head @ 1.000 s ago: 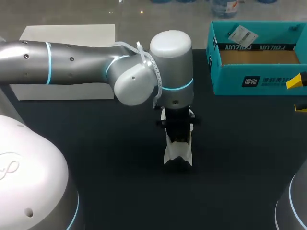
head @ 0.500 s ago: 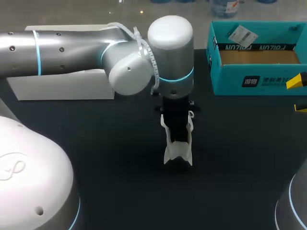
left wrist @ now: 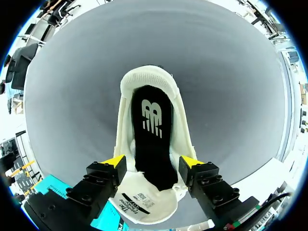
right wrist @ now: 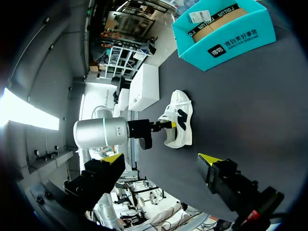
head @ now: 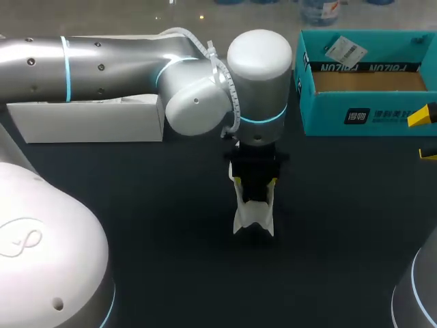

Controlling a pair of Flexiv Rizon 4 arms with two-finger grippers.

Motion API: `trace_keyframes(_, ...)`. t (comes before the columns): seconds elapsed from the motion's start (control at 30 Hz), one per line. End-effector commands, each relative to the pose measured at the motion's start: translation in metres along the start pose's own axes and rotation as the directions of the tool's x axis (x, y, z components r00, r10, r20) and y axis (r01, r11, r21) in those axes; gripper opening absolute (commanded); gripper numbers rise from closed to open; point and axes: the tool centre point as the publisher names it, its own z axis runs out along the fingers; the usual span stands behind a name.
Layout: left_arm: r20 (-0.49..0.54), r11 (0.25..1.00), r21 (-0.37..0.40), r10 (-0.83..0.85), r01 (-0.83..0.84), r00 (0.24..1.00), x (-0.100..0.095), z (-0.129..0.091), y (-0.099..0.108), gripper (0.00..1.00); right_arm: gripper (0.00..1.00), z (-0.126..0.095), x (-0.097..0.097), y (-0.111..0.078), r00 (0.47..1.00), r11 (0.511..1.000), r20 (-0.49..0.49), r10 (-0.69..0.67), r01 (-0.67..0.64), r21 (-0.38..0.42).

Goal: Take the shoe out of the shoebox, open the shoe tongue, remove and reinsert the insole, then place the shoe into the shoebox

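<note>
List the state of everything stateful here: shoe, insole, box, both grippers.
shoe: out of the box, standing on its sole, tongue pulled open.
insole: lying inside the shoe.
shoebox: open, no shoe in it.
left gripper: fingers open, one on either side of the shoe.
right gripper: fingers open, holding nothing.

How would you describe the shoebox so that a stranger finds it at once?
On the dark table, look to the far right corner, beyond the white shoe. The shoebox there is open and teal; the other box, far left, is white.
</note>
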Motion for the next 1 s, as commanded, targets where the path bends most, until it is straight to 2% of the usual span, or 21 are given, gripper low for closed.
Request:
trace_keyframes(0.03,0.002,1.0,0.001,0.002,-0.002,1.0,-0.001,-0.002,0.0,1.0,1.0,0.0,0.0,-0.002,1.0,1.0,0.003,0.001,-0.001,-0.002)
trace_keyframes(0.37,-0.027,1.0,-0.004,0.013,-0.014,1.0,0.003,-0.005,0.001,1.0,1.0,0.0,0.0,-0.002,1.0,1.0,0.003,0.001,-0.001,-0.002)
trace_keyframes(0.53,0.016,1.0,-0.004,0.016,-0.016,1.0,-0.003,-0.012,0.002,1.0,1.0,0.0,0.0,-0.002,1.0,1.0,0.003,0.001,-0.001,-0.002)
trace_keyframes(0.87,-0.018,1.0,-0.014,0.028,-0.028,0.999,-0.002,-0.008,0.001,1.0,1.0,0.0,0.0,-0.002,1.0,1.0,0.003,0.001,-0.001,-0.002)
trace_keyframes(1.0,0.0,1.0,-0.008,0.03,-0.03,1.0,-0.002,-0.014,-0.001,1.0,1.0,0.0,0.0,-0.002,1.0,1.0,0.003,0.001,-0.001,-0.002)
